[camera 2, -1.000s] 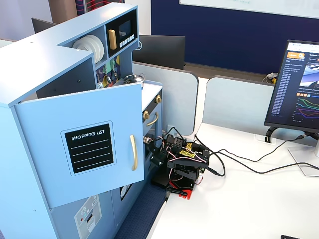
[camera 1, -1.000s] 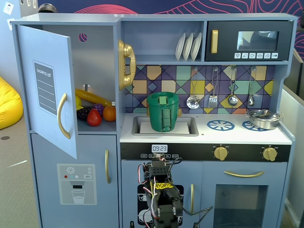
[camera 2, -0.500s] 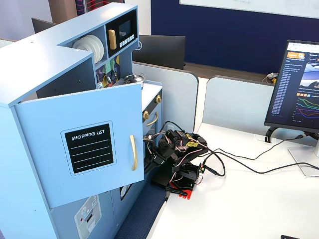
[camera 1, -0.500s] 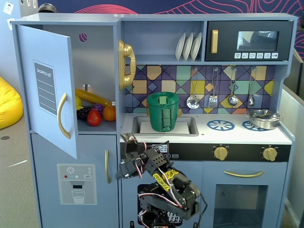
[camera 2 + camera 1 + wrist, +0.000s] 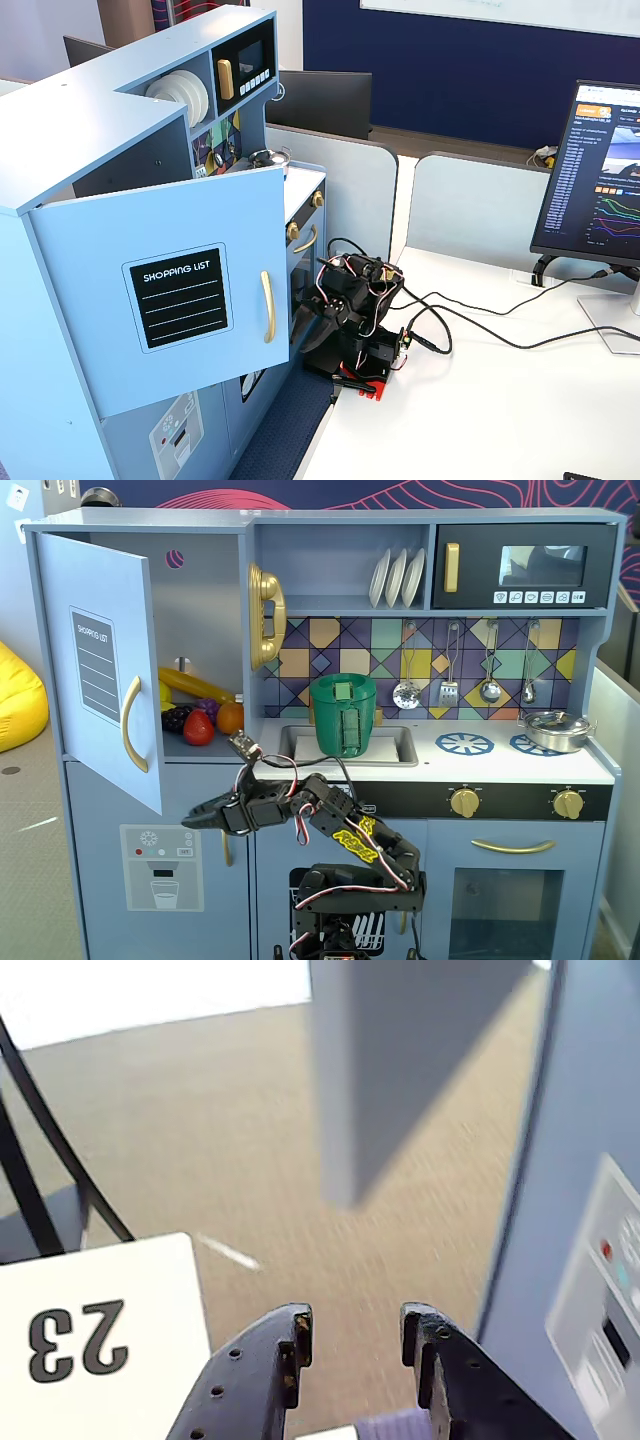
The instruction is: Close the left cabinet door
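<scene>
one left cabinet door (image 5: 100, 665) — ajar, one claw (image 5: 352, 1322) — parted

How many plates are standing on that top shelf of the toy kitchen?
3. The plates stand on edge side by side in the open shelf left of the microwave, above the sink. The other fixed view shows them stacked closely, so another behind could be hidden.
</scene>
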You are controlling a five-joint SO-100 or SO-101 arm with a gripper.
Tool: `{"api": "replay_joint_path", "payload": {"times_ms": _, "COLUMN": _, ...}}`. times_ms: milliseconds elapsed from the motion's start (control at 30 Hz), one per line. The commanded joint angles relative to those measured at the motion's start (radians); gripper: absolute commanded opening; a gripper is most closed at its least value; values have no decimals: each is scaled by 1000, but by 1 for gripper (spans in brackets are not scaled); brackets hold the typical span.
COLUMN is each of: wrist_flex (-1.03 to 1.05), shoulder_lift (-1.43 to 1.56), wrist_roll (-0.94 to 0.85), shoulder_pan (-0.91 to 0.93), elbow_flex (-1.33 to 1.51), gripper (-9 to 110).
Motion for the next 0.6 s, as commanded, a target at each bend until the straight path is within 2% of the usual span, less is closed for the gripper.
{"api": "replay_joint_path", "payload": {"times_ms": 0, "wrist_flex": -61, "shoulder_lift": -54, "wrist_roll": -29, "shoulder_pan": -72, "elbow_flex": -114, "gripper": 0}}
{"api": "replay_joint_path", "payload": {"times_ms": 567, "wrist_flex": -175, "shoulder_lift": -373, "wrist_roll": -94, "shoulder_pan": -216, "elbow_flex": -451, "gripper": 0}}
